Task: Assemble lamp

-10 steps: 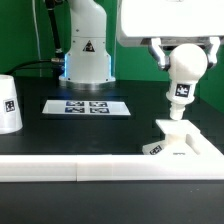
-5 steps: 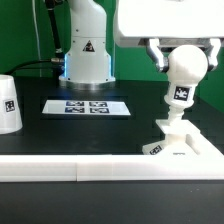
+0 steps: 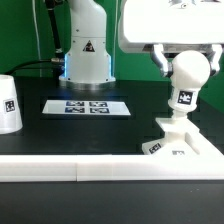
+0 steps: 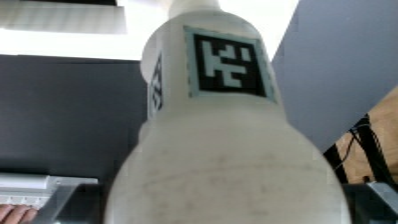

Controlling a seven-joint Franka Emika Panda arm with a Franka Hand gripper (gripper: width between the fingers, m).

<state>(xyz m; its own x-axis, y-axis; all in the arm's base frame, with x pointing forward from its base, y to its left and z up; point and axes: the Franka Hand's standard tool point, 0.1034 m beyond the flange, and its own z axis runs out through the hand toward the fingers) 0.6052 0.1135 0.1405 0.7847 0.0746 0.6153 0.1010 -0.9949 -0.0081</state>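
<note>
The lamp bulb (image 3: 186,78), clenched upright by the gripper (image 3: 186,64), hangs stem-down with the base (image 3: 192,148) socket at its six o'clock, apparently so it can be seated straight in.

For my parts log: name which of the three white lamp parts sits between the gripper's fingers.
The ball-shaped bulb, held upright in the gripper above the square base. The shade stands apart, untouched, at the exterior view's left edge.

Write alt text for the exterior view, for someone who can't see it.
The gripper holds the bulb over the square base at the exterior view's right. The shade stands apart at the left edge, and the marker board lies flat mid-table.
</note>
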